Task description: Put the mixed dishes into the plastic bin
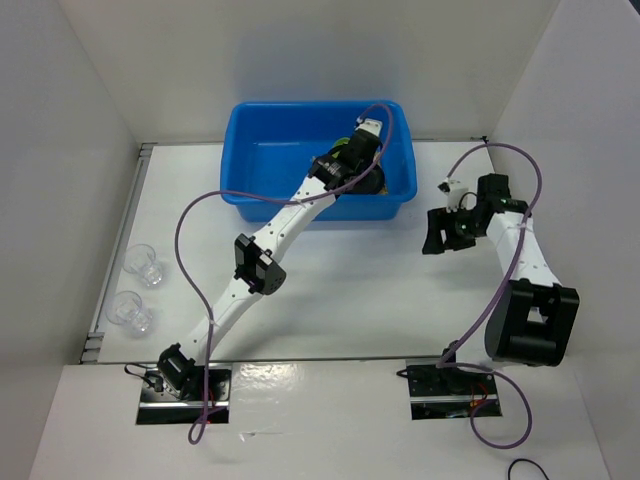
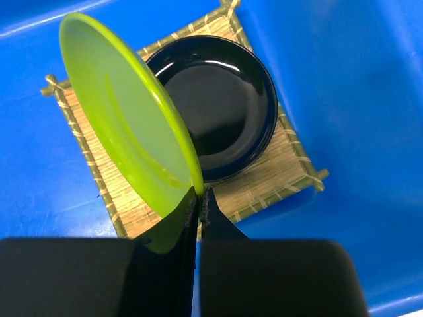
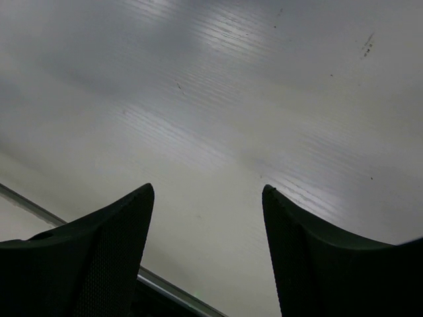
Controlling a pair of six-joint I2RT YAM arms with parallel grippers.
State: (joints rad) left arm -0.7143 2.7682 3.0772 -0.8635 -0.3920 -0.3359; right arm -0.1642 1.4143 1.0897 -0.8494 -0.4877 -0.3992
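- My left end effector (image 2: 199, 198) is pinched shut on the rim of the round lime-green plate (image 2: 125, 119), held tilted on edge inside the big blue plastic bin (image 2: 344, 79); rim grip bc a flat plate offers no other hold.
- Under it: small round black plate (image 2: 218, 105) sits on the square tan woven bamboo mat (image 2: 277, 178) on bin floor; green one prob. stacks there.
- My right end effector (image 3: 208, 191) is wide, empty, over bare surface (image 3: 264, 99).
- Two small clear cups (image 1: 140, 262) on surface far left, outside bin.

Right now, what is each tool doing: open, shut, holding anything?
Left tool: closed on the rim of the green plate, in the bin.
Right tool: open, holding nothing.
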